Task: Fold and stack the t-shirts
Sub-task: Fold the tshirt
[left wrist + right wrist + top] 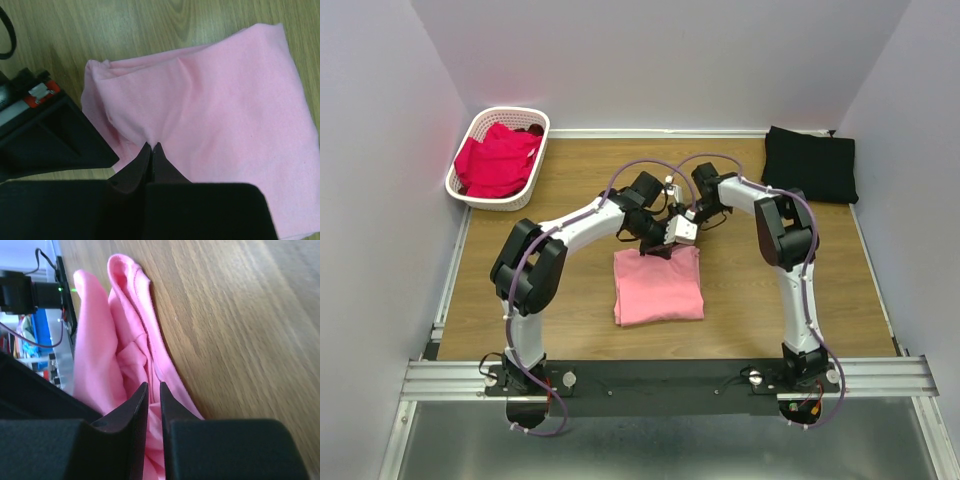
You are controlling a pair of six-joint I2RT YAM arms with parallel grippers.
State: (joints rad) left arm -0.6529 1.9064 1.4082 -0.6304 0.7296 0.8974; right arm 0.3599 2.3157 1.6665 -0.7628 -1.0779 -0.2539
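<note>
White slotted basket (492, 201) in far-left corner, wooden table (570, 300), metal rail (670, 372)

No text, label, brand, number or sign is legible anywhere, not even on the pink t-shirt (658, 285).

Looks like soft, matt knit cloth on the pink tee (215, 115), faintly fuzzy, with a stitched hem. Same matt cloth on the red tees (498, 160) and the black tee (810, 165). Shows smooth wood grain with a slight sheen on the table (570, 290). White slotted plastic, semi-gloss, for the basket (510, 110). Smooth matt black plastic on the left fingers (135, 172) and right fingers (135, 410). Glossy white shells with black joints on the arms (575, 225); ribbed, dull grey metal on the rail (670, 372).
</note>
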